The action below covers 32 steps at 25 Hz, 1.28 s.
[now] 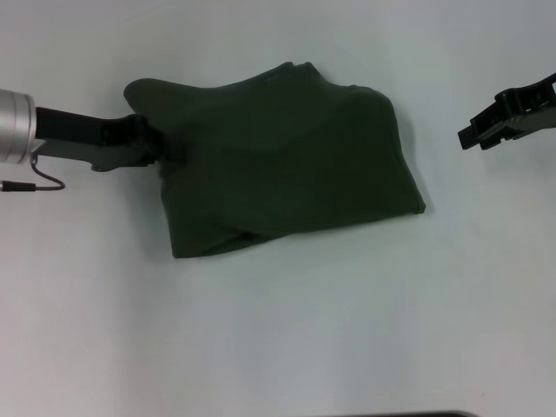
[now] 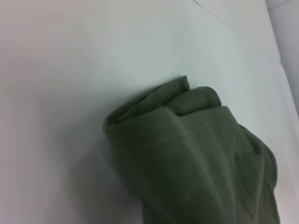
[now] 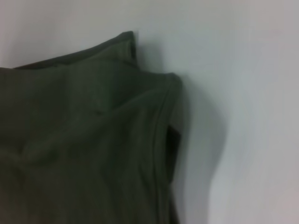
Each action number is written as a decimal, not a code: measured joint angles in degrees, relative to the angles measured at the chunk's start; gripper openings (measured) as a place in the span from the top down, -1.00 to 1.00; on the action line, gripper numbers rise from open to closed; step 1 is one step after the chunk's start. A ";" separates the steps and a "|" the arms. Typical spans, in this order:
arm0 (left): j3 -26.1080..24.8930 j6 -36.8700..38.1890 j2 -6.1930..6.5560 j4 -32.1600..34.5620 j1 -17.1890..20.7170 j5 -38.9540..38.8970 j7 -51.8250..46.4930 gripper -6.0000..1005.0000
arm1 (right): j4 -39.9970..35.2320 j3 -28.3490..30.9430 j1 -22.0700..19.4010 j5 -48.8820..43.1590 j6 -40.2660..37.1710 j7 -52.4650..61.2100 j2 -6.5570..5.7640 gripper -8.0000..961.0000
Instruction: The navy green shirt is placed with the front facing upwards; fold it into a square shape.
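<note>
We judge the dark olive-green cotton shirt (image 1: 287, 161), lying as a rumpled, roughly rectangular bundle mid-way across the white surface (image 1: 287, 347), needs its edges squared: we should draw the left edge taut and low so the layers do not bunch further. The left tool (image 1: 149, 143) sits at the shirt's left edge, touching the cloth; whether it is clamped we cannot tell. The right tool (image 1: 476, 132) hangs apart from the shirt, holding nothing, its opening unclear.

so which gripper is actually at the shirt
The left gripper: it meets the left edge of the folded dark olive-green cotton shirt. The right gripper hangs apart.
</note>
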 joint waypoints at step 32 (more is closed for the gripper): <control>-30.19 33.89 -5.61 -16.14 8.00 -10.07 3.60 -0.22 | 10.35 -0.64 4.62 13.87 14.46 -2.83 -1.25 -0.38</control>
